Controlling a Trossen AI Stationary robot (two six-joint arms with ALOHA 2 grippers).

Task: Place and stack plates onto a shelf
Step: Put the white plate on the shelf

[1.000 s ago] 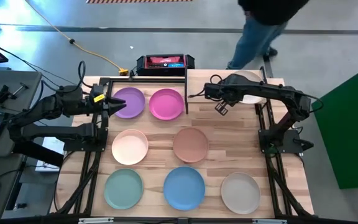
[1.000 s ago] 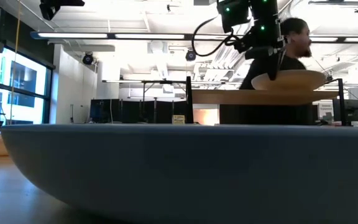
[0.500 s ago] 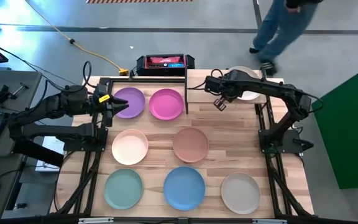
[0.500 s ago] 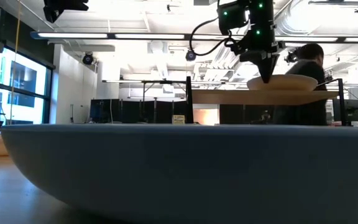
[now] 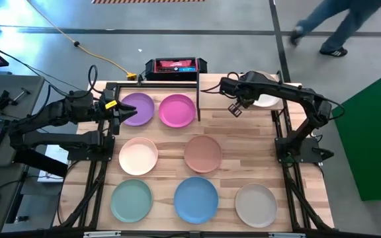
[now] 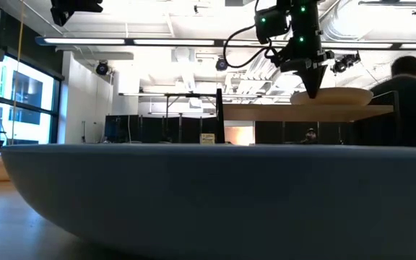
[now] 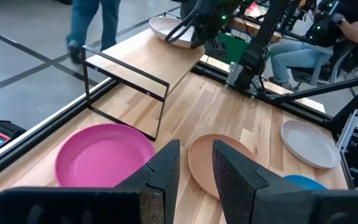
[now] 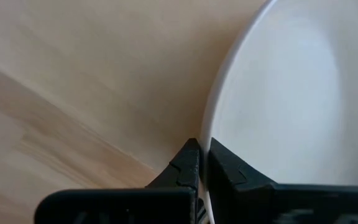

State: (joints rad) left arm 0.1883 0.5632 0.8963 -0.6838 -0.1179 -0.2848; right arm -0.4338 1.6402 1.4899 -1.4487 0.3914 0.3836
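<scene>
A beige plate lies on the light-wood shelf at the table's far right, with my right gripper shut on its left rim. On the tabletop sit the purple, pink, peach, terracotta, mint and blue plates and a second beige plate. My left gripper hovers open over the purple plate's left edge, holding nothing. My right gripper pinches the beige plate's rim between its two fingers, one over the plate's hollow and one outside it. The fingers come steeply from above onto the rim's left part. The plate rests level with its underside on the shelf board.
The shelf's black metal leg frame stands beside the pink plate. A red and black device and a yellow cable lie at the far edge. A person walks beyond the table. The blue plate fills the low view's foreground.
My right gripper has moved a little toward the far edge and down with the beige plate. The plate, tilted and raised above the shelf a second ago, now lies level on the board. The person behind the table has walked off to the right.
</scene>
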